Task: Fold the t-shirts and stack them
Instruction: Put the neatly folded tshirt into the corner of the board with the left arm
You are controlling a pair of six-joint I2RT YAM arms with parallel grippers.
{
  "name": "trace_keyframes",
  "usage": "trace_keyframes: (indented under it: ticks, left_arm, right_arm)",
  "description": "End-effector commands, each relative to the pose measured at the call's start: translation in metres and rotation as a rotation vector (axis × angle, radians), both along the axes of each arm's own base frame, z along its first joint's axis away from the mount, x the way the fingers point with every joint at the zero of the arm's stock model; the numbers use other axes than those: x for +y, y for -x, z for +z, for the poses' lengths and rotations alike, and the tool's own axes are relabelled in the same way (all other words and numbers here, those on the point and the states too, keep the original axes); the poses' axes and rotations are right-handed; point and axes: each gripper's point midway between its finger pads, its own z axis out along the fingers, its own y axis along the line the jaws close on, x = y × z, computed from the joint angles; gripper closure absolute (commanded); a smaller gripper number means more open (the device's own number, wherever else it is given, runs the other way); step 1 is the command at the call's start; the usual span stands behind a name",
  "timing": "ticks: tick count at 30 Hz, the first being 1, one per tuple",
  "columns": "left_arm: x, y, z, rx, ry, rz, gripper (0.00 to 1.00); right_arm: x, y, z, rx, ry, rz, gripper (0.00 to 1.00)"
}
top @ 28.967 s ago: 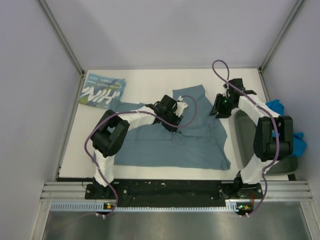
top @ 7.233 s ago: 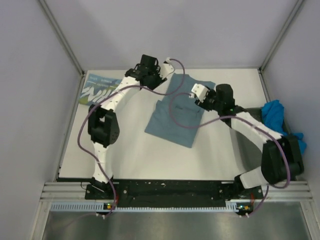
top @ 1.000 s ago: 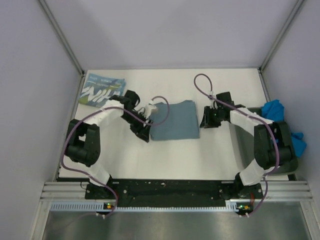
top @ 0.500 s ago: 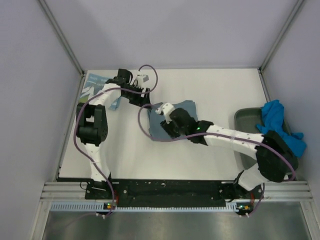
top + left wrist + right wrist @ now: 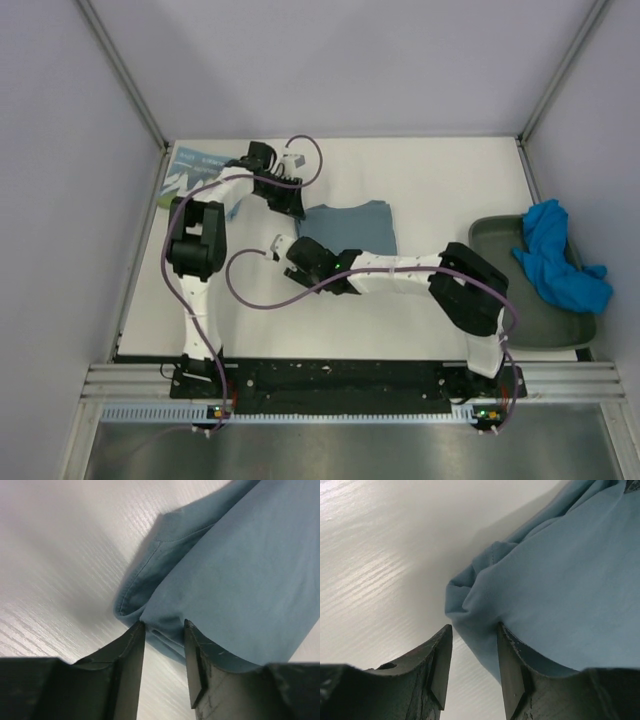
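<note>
The plain slate-teal t-shirt (image 5: 352,224) lies folded into a small rectangle in the middle of the table. My left gripper (image 5: 296,207) is at its far left corner, open, and the folded edge (image 5: 240,570) lies just past its fingertips (image 5: 161,630). My right gripper (image 5: 300,252) is at the near left corner, open, with the cloth's corner between its fingers. The NIH t-shirt (image 5: 188,168) lies folded at the far left, partly behind the left arm. The bright blue t-shirt (image 5: 556,255) is bunched in the tray.
The dark grey-green tray (image 5: 520,322) stands at the right edge of the table. The right arm stretches across the table in front of the folded shirt. Purple cables loop off both arms. Walls close in the table on three sides.
The right gripper has come off the top of the folded shirt and moved down-left to its near left corner. The left gripper has moved from beside the NIH shirt to the shirt's far left corner.
</note>
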Motion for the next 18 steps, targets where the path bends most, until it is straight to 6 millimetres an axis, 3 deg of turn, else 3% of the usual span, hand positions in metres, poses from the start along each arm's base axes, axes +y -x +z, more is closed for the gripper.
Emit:
trace_keyframes:
  ticks: [1,5,7,9,13,16,17,18]
  left_arm:
    - [-0.003,-0.017,0.002,-0.038,0.006,0.007,0.65]
    - [-0.004,-0.022,-0.001,-0.030,0.004,0.010,0.83]
    - [-0.002,-0.027,-0.002,-0.037,-0.013,0.027,0.98]
    - [0.004,-0.034,-0.006,-0.046,-0.050,0.052,1.00]
    - [0.011,-0.046,-0.005,-0.062,-0.088,0.087,1.00]
    - [0.013,-0.053,-0.005,-0.070,-0.105,0.095,1.00]
    - [0.014,-0.054,-0.003,-0.075,-0.109,0.096,1.00]
    - [0.014,-0.055,-0.002,-0.079,-0.111,0.094,1.00]
  right_arm:
    - [0.024,0.004,0.005,-0.015,-0.009,0.063,0.60]
    - [0.028,0.005,-0.018,0.017,0.037,0.094,0.71]
    - [0.030,0.007,-0.023,0.032,0.055,0.114,0.86]
    - [0.033,0.016,-0.024,0.046,0.063,0.169,0.99]
    - [0.038,0.042,-0.023,0.075,0.058,0.286,1.00]
    - [0.040,0.049,-0.023,0.085,0.045,0.293,1.00]
    - [0.040,0.047,-0.022,0.081,0.042,0.279,0.95]
    - [0.039,0.044,-0.022,0.074,0.045,0.254,0.84]
